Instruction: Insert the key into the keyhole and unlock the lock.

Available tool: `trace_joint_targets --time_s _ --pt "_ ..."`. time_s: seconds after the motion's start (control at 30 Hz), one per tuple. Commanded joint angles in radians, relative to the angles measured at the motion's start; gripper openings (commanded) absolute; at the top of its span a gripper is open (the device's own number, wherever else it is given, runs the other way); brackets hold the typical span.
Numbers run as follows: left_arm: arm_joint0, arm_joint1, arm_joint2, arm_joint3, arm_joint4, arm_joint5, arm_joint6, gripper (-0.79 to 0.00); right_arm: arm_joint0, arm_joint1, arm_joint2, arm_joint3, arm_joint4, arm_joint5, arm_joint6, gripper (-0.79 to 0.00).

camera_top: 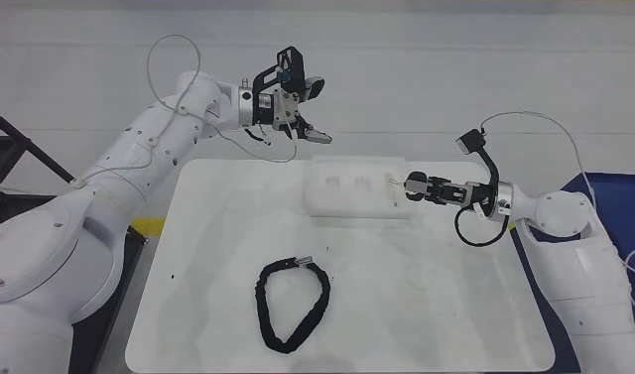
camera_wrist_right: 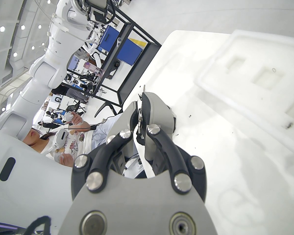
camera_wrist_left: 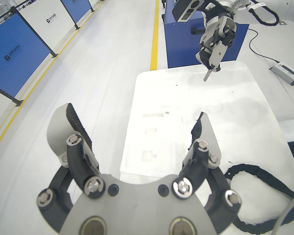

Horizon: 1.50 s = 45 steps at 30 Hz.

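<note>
Now the right gripper [camera_top: 409,185] hangs at the right end of the foam tray [camera_top: 357,187], its claw closed tight on the key [camera_wrist_left: 206,76]. From my wrist camera I see the key's head pinched between the two pads [camera_wrist_right: 143,108], and the blade sticks out past the fingertips, clear of the table [camera_top: 446,305]. Whether the key is over the tray or just beside its edge, I cannot tell. The lock [camera_top: 293,305], a chain in a black sleeve, lies in a closed loop on the table toward the near side. Its two metal ends meet on the side of the loop that faces the tray. It is well apart from the key and touches neither gripper; I cannot make out its keyhole. The left gripper [camera_wrist_left: 136,116] hangs above the table's far edge, near the tray's left end, with its claw spread wide and nothing between the fingers. The tray shows three shallow cut-outs in its top.
</note>
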Motion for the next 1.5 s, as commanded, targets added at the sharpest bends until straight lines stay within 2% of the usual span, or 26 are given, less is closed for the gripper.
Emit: trace_joint_targets --time_s 0.0,0.2,0.43,0.57,0.8,0.9,1.0,1.2,1.4,1.47 --pt "0.000 0.000 0.000 0.000 0.000 0.000 0.000 0.000 0.000 0.000 0.000 0.000 0.000 0.000 0.000 -0.785" --pt "0.051 0.023 -0.022 -0.040 0.019 0.000 -0.023 0.000 0.000 0.000 0.000 0.000 0.000 0.000 0.000 -0.785" --pt "0.105 0.081 -0.023 -0.137 0.145 0.000 0.026 0.000 0.000 0.000 0.000 0.000 0.000 0.000 0.000 -0.785" --pt "0.143 0.111 0.000 -0.152 0.203 0.000 0.058 0.000 0.000 0.000 0.000 0.000 0.000 0.000 0.000 -0.785" --pt "0.211 0.134 0.000 -0.207 0.284 0.000 0.007 0.000 0.000 0.000 0.000 0.000 0.000 0.000 0.000 -0.785" --pt "0.227 0.134 0.000 -0.181 0.334 0.000 -0.013 0.000 0.000 0.000 0.000 0.000 0.000 0.000 0.000 -0.785" --pt "0.242 0.129 0.000 -0.198 0.391 0.000 -0.001 0.000 0.000 0.000 0.000 0.000 0.000 0.000 0.000 -0.785" --pt "0.282 0.124 0.000 -0.171 0.553 0.000 0.135 0.000 0.000 0.000 0.000 0.000 0.000 0.000 0.000 -0.785" --pt "0.335 0.104 0.000 -0.134 0.743 0.000 0.305 0.000 0.000 0.000 0.000 0.000 0.000 0.000 0.000 -0.785" --pt "0.342 0.101 0.000 -0.130 0.769 0.000 0.326 0.000 0.000 0.000 0.000 0.000 0.000 0.000 0.000 -0.785"
